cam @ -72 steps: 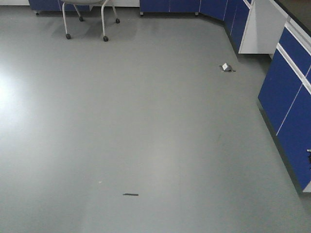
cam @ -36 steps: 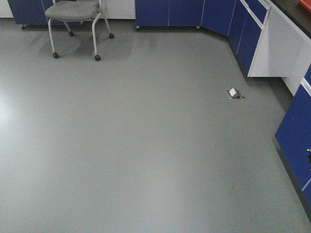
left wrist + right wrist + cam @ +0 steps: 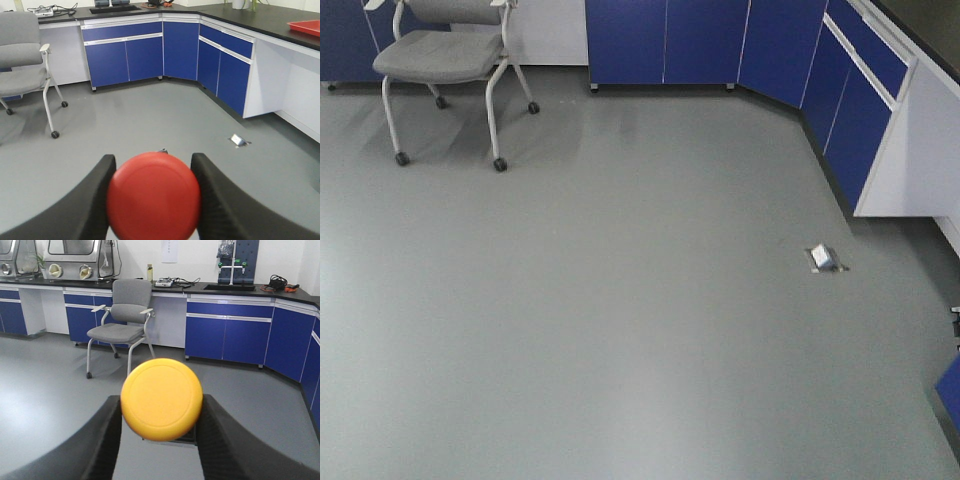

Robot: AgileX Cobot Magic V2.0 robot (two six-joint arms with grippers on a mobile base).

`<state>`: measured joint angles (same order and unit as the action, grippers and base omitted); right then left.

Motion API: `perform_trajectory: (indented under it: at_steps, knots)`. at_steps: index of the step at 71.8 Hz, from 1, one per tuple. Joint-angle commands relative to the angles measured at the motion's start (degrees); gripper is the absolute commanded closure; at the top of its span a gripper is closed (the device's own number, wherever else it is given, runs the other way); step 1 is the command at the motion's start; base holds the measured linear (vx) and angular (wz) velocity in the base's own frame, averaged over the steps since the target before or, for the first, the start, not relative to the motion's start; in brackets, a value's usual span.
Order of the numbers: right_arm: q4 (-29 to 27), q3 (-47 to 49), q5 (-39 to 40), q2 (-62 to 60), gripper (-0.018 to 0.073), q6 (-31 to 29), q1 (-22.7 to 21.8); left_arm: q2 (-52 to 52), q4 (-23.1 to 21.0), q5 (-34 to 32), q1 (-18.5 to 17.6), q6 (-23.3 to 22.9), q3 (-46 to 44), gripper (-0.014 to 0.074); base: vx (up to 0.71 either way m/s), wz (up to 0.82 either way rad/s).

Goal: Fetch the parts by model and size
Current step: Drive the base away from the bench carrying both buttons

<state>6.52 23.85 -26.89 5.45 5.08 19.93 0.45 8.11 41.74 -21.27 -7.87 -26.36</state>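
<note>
Two switches, one per arm, and neither shows in the front view — only grey floor (image 3: 620, 300), a chair (image 3: 440, 60), blue cabinets (image 3: 665, 40) and a small floor box (image 3: 824, 258).

Left wrist view: the left gripper (image 3: 153, 167) has its dark fingers (image 3: 97, 200) closed in on either side of the red switch (image 3: 154, 195), whose round cap fills the gap and hides the base.

Right wrist view: the right gripper (image 3: 161, 405) clamps the yellow switch (image 3: 161, 399) the same way, cap towards the camera.

Both look small, light and made of rigid plastic. The smooth caps would likely slip — the squarer body below is the safer hold, though I cannot tell whether the fingers sit there.
</note>
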Motion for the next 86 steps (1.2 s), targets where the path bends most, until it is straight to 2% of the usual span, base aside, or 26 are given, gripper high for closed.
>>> perform_trajectory:
  at_steps: [1,86]
  knots:
    - [0.6,1.4,4.8,0.9,0.0569,-0.3,-0.3,0.9,0.1,-4.5,-0.4,0.0,-1.4,0.0603,0.72,-0.01]
    - [0.6,1.4,4.8,0.9,0.0569,-0.3,-0.3,0.9,0.2,-4.5,-0.4,0.0,-1.4,0.0603,0.65,-0.02]
